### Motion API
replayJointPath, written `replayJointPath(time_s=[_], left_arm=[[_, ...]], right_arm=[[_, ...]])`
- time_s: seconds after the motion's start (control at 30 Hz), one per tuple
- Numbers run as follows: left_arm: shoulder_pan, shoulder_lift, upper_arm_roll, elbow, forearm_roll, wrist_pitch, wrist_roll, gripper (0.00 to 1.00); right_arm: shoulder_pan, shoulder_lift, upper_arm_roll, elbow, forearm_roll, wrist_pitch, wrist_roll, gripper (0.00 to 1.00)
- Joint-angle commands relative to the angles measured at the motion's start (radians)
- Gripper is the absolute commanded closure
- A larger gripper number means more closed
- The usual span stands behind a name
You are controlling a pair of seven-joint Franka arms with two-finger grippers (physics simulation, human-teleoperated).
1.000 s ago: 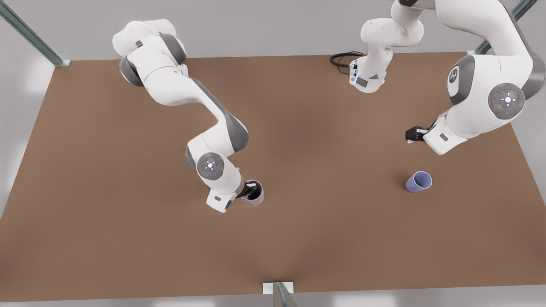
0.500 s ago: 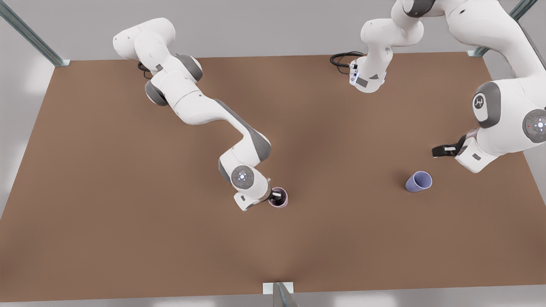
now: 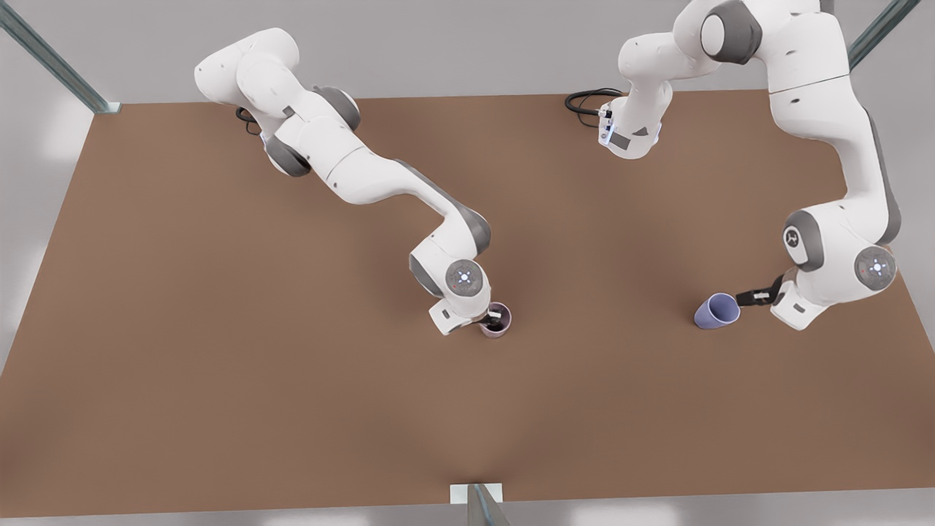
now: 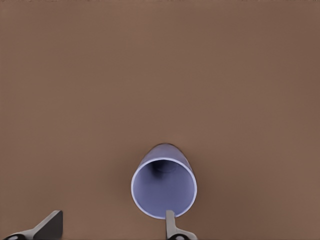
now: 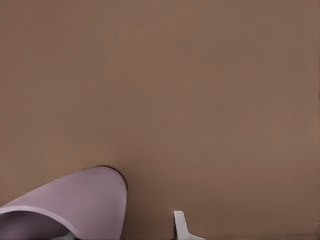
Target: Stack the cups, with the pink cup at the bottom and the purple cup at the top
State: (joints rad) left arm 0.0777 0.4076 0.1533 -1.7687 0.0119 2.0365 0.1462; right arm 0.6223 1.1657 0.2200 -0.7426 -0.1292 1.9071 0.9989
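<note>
Now right tool (image 3: 495,318) open at pink cup (image 3: 500,327)

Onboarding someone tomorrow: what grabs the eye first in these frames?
The two cups on the bare brown table. Near the middle in the front view, the right hand is open at the pink cup's rim, one finger inside. At the front view's right, the left hand is open beside the rim of the purple cup, which leans with its mouth turned toward that hand and nothing gripping it.
</note>
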Motion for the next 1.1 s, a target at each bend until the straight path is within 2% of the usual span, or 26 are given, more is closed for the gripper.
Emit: replayJointPath(time_s=[0.0,0.2,0.27,0.3,0.33,0.4,0.5,0.53,0.6,0.63,0.67,0.7,0.73,0.8,0.9,1.07], left_arm=[[0.001,0.011,0.0,-0.003,0.0,0.116,0.062,0.0],[0.002,0.036,-0.001,-0.06,-0.001,0.154,0.064,0.0],[0.002,0.036,0.0,-0.08,-0.001,0.156,0.069,0.0],[0.002,0.036,0.0,-0.09,-0.001,0.159,0.07,0.0],[0.002,0.036,0.0,-0.101,-0.001,0.16,0.07,0.0],[0.002,0.048,0.0,-0.106,-0.001,0.163,0.07,0.0],[0.002,0.071,0.0,-0.106,-0.001,0.192,0.07,0.0],[0.004,0.08,-0.001,-0.106,-0.001,0.203,0.069,0.0],[0.004,0.089,-0.001,-0.106,-0.033,0.205,0.061,0.0],[0.004,0.089,-0.001,-0.106,-0.038,0.203,0.059,0.21],[0.004,0.089,-0.001,-0.106,-0.038,0.191,0.059,0.55],[0.004,0.089,-0.001,-0.106,-0.038,0.186,0.059,0.63],[0.004,0.089,-0.001,-0.107,-0.053,0.185,0.059,0.65],[0.004,0.089,-0.003,-0.12,-0.079,0.185,0.059,0.74],[0.004,0.089,-0.012,-0.121,-0.079,0.186,0.059,0.78],[0.001,0.089,-0.015,-0.115,-0.076,0.185,0.058,0.79]], right_arm=[[0.001,-0.001,-0.001,0.0,-0.001,0.006,0.152,0.0],[0.001,-0.015,0.013,0.002,0.005,-0.009,0.152,0.0],[-0.024,-0.081,0.041,0.003,0.013,-0.082,0.149,0.0],[-0.078,-0.132,0.091,0.0,0.01,-0.1,0.149,0.0],[-0.108,-0.179,0.091,0.0,0.01,-0.189,0.069,0.0],[-0.271,-0.352,0.095,-0.076,0.01,-0.324,-0.134,0.0],[-0.555,-0.785,0.095,-0.535,0.014,-0.335,-0.425,0.0],[-0.627,-0.871,0.09,-0.613,0.08,-0.355,-0.56,0.0],[-0.714,-0.911,0.087,-0.616,0.085,-0.404,-0.669,0.0],[-0.765,-0.932,0.085,-0.62,0.091,-0.448,-0.778,0.0],[-0.783,-1.012,0.021,-0.701,0.131,-0.459,-0.859,0.0],[-0.789,-1.054,-0.051,-0.736,0.145,-0.461,-0.947,0.0],[-0.782,-1.092,-0.094,-0.796,0.143,-0.454,-0.968,0.0],[-0.72,-1.078,-0.149,-0.787,0.089,-0.428,-0.982,0.0],[-0.719,-1.061,-0.154,-0.802,0.072,-0.382,-1.384,0.0],[-0.719,-1.025,-0.146,-0.788,0.062,-0.306,-1.793,0.0]])
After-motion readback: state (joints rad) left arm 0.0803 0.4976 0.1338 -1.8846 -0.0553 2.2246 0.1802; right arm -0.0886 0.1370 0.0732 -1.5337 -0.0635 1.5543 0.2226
